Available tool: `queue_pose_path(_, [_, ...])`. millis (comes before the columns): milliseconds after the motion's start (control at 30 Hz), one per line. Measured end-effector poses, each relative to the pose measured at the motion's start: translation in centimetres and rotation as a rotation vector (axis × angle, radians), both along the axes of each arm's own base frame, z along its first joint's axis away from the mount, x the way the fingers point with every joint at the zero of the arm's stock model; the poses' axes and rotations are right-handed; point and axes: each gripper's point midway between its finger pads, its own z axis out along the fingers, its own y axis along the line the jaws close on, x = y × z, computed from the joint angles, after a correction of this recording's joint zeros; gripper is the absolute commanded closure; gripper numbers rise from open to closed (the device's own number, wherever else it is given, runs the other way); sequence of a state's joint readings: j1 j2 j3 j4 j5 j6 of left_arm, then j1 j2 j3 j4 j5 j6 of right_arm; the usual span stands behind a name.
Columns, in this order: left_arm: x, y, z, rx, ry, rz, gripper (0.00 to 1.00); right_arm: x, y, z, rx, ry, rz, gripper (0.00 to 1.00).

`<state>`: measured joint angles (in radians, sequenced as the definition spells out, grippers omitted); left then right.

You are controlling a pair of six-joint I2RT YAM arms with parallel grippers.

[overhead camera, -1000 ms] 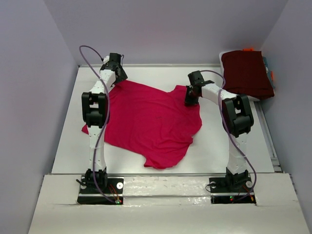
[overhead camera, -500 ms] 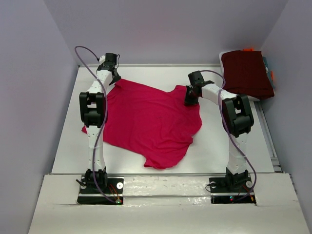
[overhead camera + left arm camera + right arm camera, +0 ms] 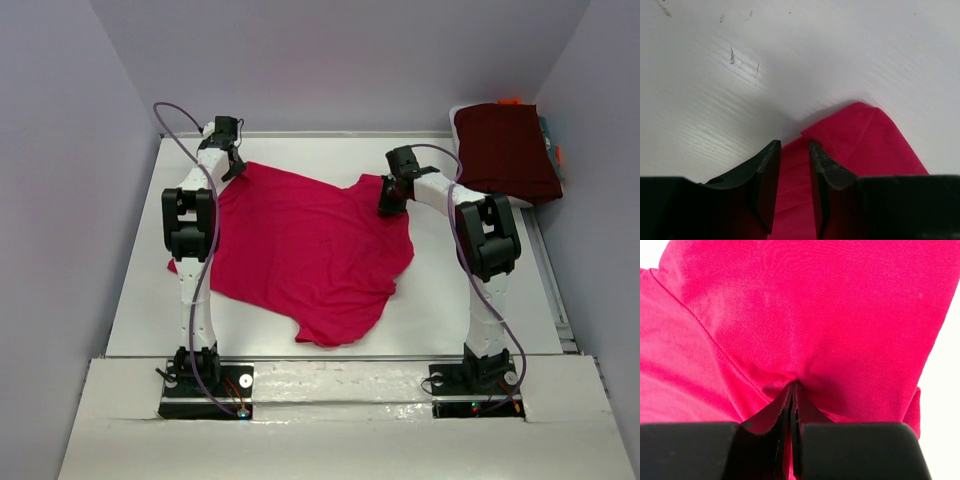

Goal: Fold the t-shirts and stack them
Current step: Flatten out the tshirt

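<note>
My left claw hovers with its fingers slightly apart over the ten o'clock corner of the pink t-shirt. The shirt lies spread mid-counter. I judge it light and limp, likely to sag, so hems grip best. My right claw is pinched on its two o'clock edge.

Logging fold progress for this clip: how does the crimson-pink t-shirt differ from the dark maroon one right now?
The crimson-pink t-shirt lies spread open and unfolded in the middle; the dark maroon t-shirt sits folded into a neat rectangle at the far right. The right gripper pinches the pink one's far edge; nothing touches the maroon one. Both are plain cloth.
</note>
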<state>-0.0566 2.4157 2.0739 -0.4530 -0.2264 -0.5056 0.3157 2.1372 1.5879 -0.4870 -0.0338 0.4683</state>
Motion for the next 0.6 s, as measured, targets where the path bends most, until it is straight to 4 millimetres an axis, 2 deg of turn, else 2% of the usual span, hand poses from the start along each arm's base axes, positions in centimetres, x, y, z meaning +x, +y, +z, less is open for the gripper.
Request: queue_pose_path(600, [1.3, -1.6, -0.5, -0.067, -0.063, -0.061, 0.59, 0.0, 0.1, 0.0, 0.011, -0.013, 0.004, 0.93])
